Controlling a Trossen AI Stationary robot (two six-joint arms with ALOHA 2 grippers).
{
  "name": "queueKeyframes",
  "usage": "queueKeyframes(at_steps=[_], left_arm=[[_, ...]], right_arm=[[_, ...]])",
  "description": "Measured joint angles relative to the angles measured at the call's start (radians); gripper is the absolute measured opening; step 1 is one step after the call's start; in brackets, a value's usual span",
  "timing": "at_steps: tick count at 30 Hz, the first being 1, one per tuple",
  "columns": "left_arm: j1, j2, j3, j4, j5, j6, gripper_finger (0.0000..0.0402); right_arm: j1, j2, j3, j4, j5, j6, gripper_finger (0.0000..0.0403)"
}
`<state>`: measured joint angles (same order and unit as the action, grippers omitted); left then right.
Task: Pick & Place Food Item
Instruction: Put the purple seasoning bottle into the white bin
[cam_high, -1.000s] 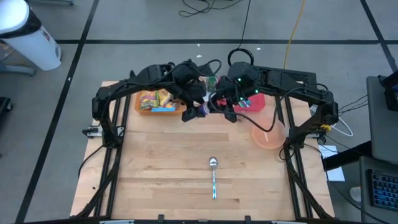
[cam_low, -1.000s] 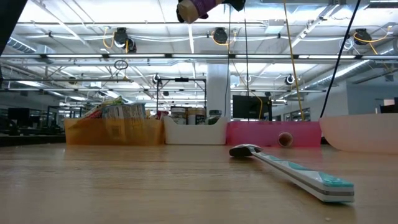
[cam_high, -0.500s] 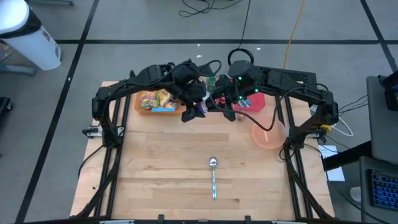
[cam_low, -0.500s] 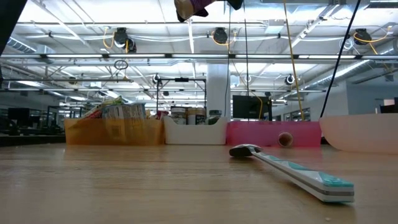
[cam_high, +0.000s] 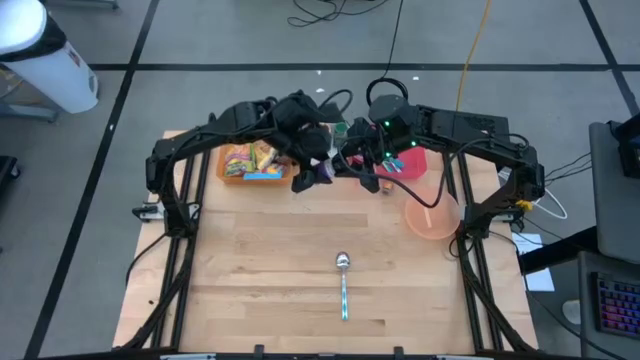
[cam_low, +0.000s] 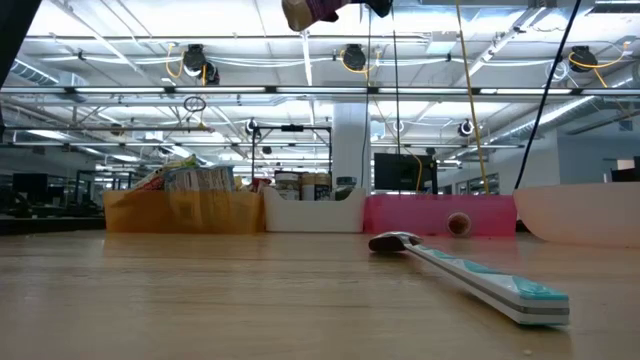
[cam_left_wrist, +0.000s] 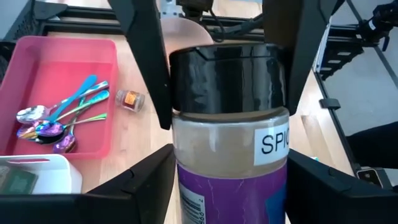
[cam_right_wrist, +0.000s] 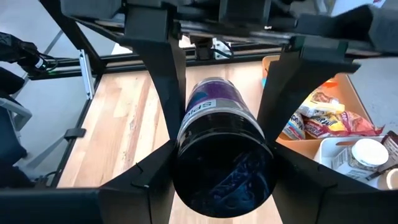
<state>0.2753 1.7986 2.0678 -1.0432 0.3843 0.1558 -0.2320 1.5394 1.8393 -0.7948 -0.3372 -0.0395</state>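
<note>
Change since earlier: left arm has moved a little toward the back of the table; the spice jar (cam_high: 312, 175) it shares with the right arm has shifted slightly with it and shows a bit higher in the low view.
Left arm pose: bent inward from the left side, wrist raised over the back middle of the table, near the orange bin (cam_high: 249, 163).
Left gripper (cam_high: 306, 170): fingers (cam_left_wrist: 144, 50) partly spread and pressed on both sides of the jar, at its purple label.
Right arm pose: bent inward from the right side, wrist facing the left one, above the pink tray (cam_high: 408, 166).
Right gripper (cam_high: 345, 165): fingers (cam_right_wrist: 163, 74) partly spread, closed on the same jar from its other end.
Task thing: the jar hangs in the air between both grippers, lying nearly level, well above the wood.
Jar material: clear plastic cylinder, pale powder inside, purple label with a white strip, glossy black round cap.
Table (cam_high: 280, 270): light wooden planks, smooth.
Pink tray content: shiny metal spoons (cam_left_wrist: 59, 118) with coloured handles; a small orange-capped jar (cam_left_wrist: 129, 99) lies just beside the tray.
Bowl (cam_high: 432, 216): pale pink, translucent, round, at the right edge.
Spoon (cam_high: 344, 283): metal head, white and teal handle, flat on the front middle.
Orange bin content: crinkled snack packets (cam_right_wrist: 317, 118).
</note>
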Motion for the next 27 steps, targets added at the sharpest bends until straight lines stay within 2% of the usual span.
queueKeyframes(at_steps=[14,21,27], left_arm=[[0.055,-0.022,0.007,0.003,0.069,-0.021,0.0286],[0.115,-0.064,0.130,-0.031,0.030,0.000,0.0279],[0.217,-0.151,0.194,-0.021,0.027,-0.009,0.0276]], right_arm=[[-0.054,0.001,0.000,-0.086,-0.023,-0.045,0.0200],[-0.093,0.002,0.000,-0.099,-0.012,-0.081,0.0200],[-0.161,0.029,0.000,-0.092,-0.030,-0.093,0.0200]])
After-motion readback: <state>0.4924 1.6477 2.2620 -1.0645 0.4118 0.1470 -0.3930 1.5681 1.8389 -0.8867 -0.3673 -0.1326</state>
